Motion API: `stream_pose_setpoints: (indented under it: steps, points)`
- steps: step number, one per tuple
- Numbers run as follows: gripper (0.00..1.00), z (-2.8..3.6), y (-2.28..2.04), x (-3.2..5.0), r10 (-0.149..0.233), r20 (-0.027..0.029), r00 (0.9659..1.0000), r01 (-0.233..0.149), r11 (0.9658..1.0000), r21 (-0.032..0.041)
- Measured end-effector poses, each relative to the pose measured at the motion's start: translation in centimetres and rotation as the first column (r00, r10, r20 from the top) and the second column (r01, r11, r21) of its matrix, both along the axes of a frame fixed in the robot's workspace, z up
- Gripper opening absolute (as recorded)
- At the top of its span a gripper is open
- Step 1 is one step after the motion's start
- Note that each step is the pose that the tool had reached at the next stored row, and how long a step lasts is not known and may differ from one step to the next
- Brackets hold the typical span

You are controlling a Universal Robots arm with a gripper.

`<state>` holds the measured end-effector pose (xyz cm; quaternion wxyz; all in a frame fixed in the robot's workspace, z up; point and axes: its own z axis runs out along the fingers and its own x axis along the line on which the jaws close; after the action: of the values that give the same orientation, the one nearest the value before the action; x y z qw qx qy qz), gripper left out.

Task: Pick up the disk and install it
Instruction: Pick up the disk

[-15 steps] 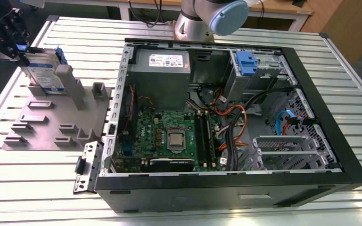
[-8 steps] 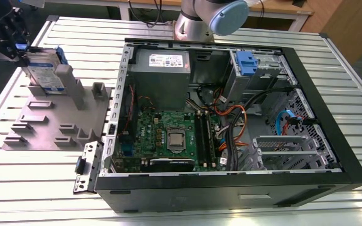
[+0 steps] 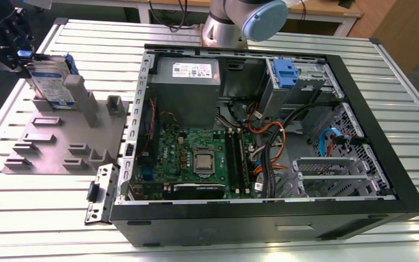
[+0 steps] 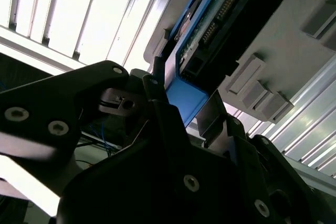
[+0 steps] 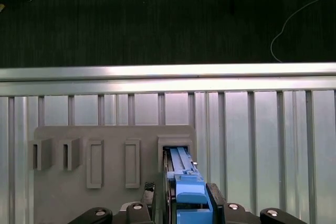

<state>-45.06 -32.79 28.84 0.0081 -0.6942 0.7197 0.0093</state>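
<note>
The disk (image 3: 52, 82) stands on edge in a slot of the grey holder block (image 3: 49, 142) at the exterior view's left, silver with a white-and-blue label and a blue frame. My gripper (image 3: 22, 54) sits at its upper far end. In the first wrist view the blue frame of the disk (image 5: 184, 179) lies between my two black fingers, which are not yet closed on it. In the second wrist view the fingers (image 4: 152, 90) flank the disk's blue frame (image 4: 184, 95) loosely. The disk's lower edge is still in the slot.
An open computer case (image 3: 406, 180) lies at the exterior view's centre and right, with a motherboard, cables and a metal drive cage with a blue tab (image 3: 286, 73). The arm's base (image 3: 239, 22) stands behind it. The ribbed metal table (image 3: 35, 218) ends just beyond the holder block (image 5: 105, 135).
</note>
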Motion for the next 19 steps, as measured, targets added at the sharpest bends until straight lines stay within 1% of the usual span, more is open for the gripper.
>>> stream_pose_setpoints:
  steps: [3, 4, 5, 7, 8, 19]
  points:
    - [0.49, 0.00, 0.00, 0.00, 0.000, 0.0000, 1.0000, 0.000, 1.0000, 0.0000]
    - [0.42, 0.00, 0.00, 0.00, 0.000, 0.0000, 1.0000, 0.000, 1.0000, 0.0000]
    - [0.40, 0.00, 0.00, 0.00, 0.000, 0.0000, 1.0000, 0.000, 1.0000, 0.0000]
    - [0.40, 0.00, 0.00, 0.00, 0.000, -0.0001, 1.0000, 0.000, 1.0000, -0.0001]
    - [0.36, 0.00, 0.00, 0.00, 0.000, 0.0000, 1.0000, 0.000, 1.0000, -0.0001]
    - [0.36, 0.00, 0.00, 0.00, 0.000, 0.0000, 1.0000, 0.000, 1.0000, 0.0000]
